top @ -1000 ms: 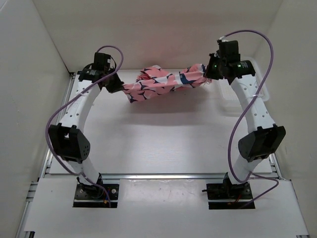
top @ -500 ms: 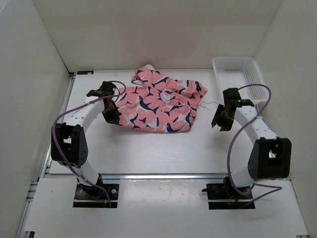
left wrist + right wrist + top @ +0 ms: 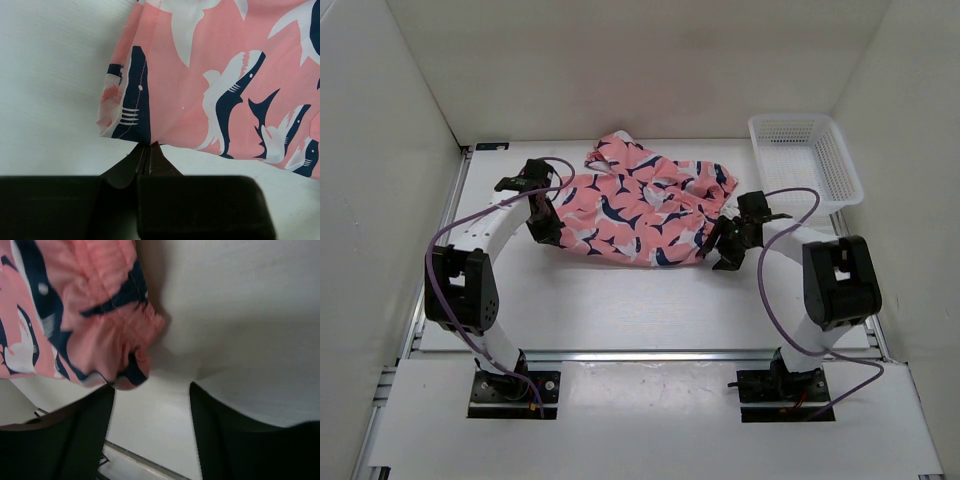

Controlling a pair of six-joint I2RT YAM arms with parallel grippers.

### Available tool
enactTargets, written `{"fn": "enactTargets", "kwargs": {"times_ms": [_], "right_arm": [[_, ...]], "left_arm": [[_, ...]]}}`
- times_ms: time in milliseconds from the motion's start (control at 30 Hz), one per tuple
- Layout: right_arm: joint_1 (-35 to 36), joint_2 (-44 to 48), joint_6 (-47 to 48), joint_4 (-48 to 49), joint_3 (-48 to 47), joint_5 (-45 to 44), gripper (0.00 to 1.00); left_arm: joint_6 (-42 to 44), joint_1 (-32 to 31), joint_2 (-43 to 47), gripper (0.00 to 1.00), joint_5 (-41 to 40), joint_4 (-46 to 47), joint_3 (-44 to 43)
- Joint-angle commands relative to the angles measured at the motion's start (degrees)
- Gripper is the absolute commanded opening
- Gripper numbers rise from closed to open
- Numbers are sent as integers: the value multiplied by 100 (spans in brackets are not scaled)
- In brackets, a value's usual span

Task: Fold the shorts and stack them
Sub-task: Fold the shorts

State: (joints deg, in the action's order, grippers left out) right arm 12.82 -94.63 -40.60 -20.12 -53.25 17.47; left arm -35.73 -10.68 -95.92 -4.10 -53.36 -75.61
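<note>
The shorts (image 3: pixel 645 212) are made of soft, matt cloth, stitched along the hem. The table (image 3: pixel 640 305) is surfaced in matt white with a fine grain. The basket (image 3: pixel 847 160) is moulded in white plastic mesh.

A white mesh basket (image 3: pixel 807 160) sits at the table's (image 3: pixel 620 300) far right.

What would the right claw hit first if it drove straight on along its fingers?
Probably the shorts: the open right claw points at their near right corner. Depth is unclear.
</note>
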Motion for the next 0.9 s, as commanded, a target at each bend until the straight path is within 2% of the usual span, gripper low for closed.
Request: {"fn": "enactTargets", "kwargs": {"times_ms": [0, 100, 133, 167, 200, 433, 533, 700, 767, 833, 867], "right_arm": [[-16, -467, -352, 526, -422, 239, 66], [36, -775, -352, 474, -791, -94, 37], [36, -776, -300, 204, -922, -313, 24], [36, -776, -247, 71, -1150, -759, 3], [36, -672, -195, -78, -1248, -963, 0], [79, 322, 702, -1792, -2145, -2291, 0], [370, 629, 843, -2512, -1760, -2819, 0], [424, 1209, 369, -2655, -84, -3092, 18], [423, 1569, 211, -2655, 113, -3022, 23], [423, 1902, 158, -2655, 218, -2821, 38], [423, 2000, 71, -2603, 219, -2741, 41]], "left_arm": [[66, -13, 56, 10, -126, 63, -155], [66, -13, 56, 10, -126, 63, -155], [66, -13, 56, 10, -126, 63, -216], [66, -13, 56, 10, -126, 11, -217], [66, -13, 56, 10, -126, 10, -287], [171, 39, 328, 10, 31, -130, -279], [118, -31, 547, 10, 32, -130, 46], [-74, -329, 837, 10, 189, 36, 862], [-145, -435, 838, 10, 190, 106, 1030], [-145, -558, 838, 10, 129, 107, 1084], [-145, -558, 838, 10, 129, 107, 1084]]}}
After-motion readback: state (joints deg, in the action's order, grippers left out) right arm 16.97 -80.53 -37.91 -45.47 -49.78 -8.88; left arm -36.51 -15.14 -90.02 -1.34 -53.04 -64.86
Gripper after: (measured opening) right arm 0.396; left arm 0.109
